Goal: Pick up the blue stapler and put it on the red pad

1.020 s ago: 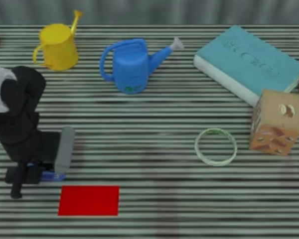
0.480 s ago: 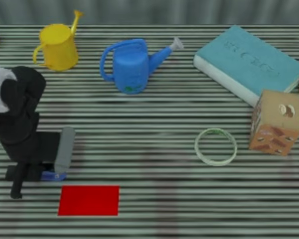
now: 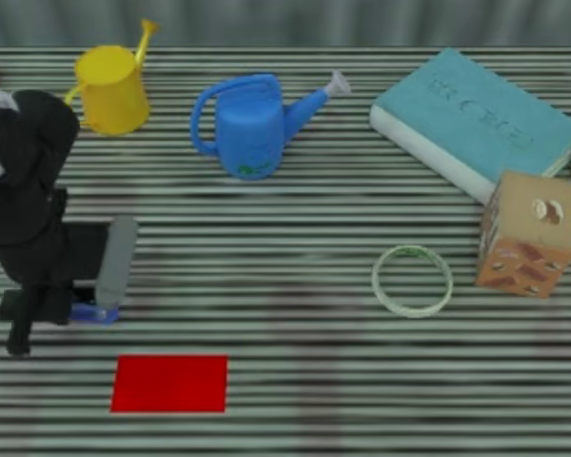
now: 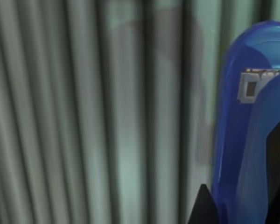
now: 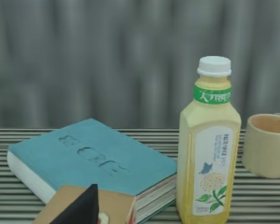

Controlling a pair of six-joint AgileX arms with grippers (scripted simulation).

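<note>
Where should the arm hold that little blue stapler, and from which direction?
Probably from above, fingers across the narrow width of the blue stapler near mid-length: it is elongated and lifted off the table, so its long sides suit the left gripper already holding it.

Two watering cans at the back of the tabletop [image 3: 295, 238]: one can [image 3: 109, 86] far left, the other can [image 3: 257, 124] to its right. Book [image 3: 471, 119] at the back right, box [image 3: 525, 233] in front of it, ring [image 3: 412, 280] left of the box. Left claw [image 3: 62, 314] at the left side, stapler [image 3: 95, 313] held in it. Pad [image 3: 169, 384] near the front, apart from the stapler. Bottle [image 5: 209, 149] and cup [image 5: 268, 144] beside the book.
</note>
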